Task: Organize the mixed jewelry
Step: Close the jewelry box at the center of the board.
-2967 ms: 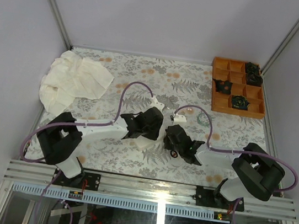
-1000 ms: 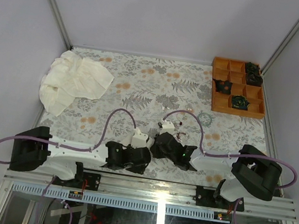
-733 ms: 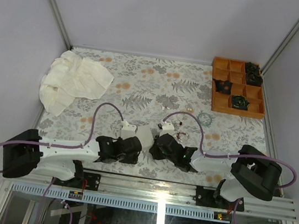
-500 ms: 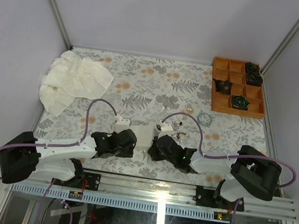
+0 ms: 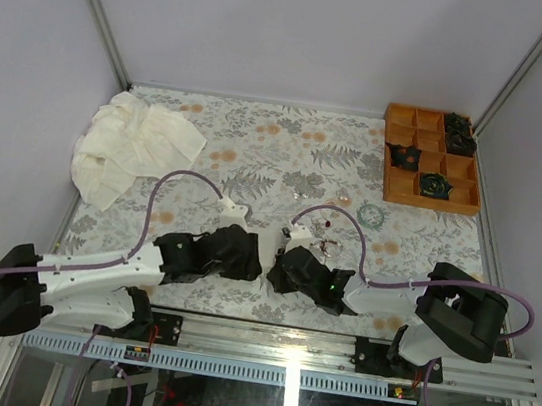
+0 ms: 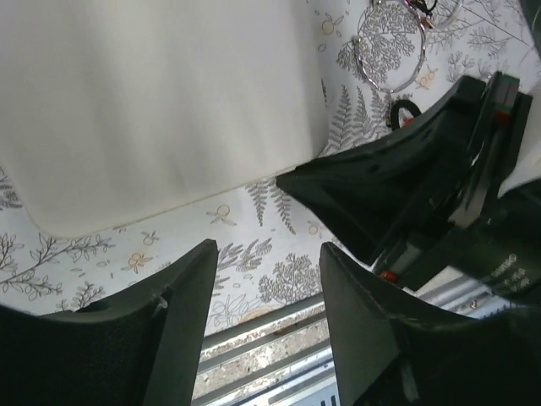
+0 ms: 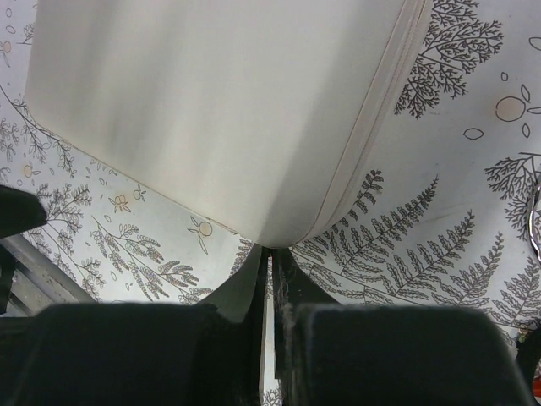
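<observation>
While the left gripper [image 6: 269, 254] hung with its fingers apart and nothing between them beside the cream box [image 6: 152, 110], the right gripper [image 7: 270, 254] was pinched shut at the box's rounded corner. Loose jewelry [image 5: 328, 234], including a silvery hoop [image 6: 359, 51], lay on the flowered tablecloth [image 5: 258, 151] just beyond the right gripper.

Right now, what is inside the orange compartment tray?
Four dark rosette-like items lie in compartments of the orange compartment tray; its other compartments look bare, though tiny pieces there would be too small to tell.
</observation>
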Available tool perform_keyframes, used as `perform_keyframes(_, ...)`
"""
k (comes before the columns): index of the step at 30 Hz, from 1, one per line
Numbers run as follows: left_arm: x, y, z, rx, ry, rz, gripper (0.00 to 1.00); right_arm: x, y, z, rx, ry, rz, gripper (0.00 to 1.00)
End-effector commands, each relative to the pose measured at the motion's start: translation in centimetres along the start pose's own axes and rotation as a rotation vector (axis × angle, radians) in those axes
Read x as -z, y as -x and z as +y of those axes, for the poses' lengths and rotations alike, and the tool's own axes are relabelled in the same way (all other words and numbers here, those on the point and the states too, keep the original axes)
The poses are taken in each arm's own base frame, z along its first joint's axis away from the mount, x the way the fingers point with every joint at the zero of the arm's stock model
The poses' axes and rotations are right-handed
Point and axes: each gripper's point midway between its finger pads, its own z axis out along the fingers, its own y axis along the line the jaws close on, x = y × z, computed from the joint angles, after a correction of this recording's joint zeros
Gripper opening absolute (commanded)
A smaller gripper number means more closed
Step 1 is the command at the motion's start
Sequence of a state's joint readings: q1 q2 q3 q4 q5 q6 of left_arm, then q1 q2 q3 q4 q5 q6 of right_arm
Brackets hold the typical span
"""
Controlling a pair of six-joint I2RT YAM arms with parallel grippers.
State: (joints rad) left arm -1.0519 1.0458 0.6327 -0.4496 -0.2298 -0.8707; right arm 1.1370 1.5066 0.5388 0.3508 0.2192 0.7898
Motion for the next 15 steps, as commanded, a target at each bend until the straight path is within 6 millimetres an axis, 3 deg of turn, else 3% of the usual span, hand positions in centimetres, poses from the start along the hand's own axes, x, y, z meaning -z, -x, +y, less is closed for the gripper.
perform_keyframes(1, -1.6, 1.1, -0.3, -0.075, 0.064, -0.013, 0.53, -0.1, 1.3, 1.3, -0.02, 0.023, -0.049, 0.0)
perform_keyframes(8, -4.3, 2.5, 0.8, -0.072, 0.182, -0.05, 0.58, 0.1, 1.6, 1.5, -0.028, 0.026, -0.06, 0.0)
perform_keyframes(15, -4.4, 4.0, 0.5, -0.044, 0.186, -0.093, 0.59, 0.0, 1.4, 1.4, -0.033, 0.033, -0.058, 0.0)
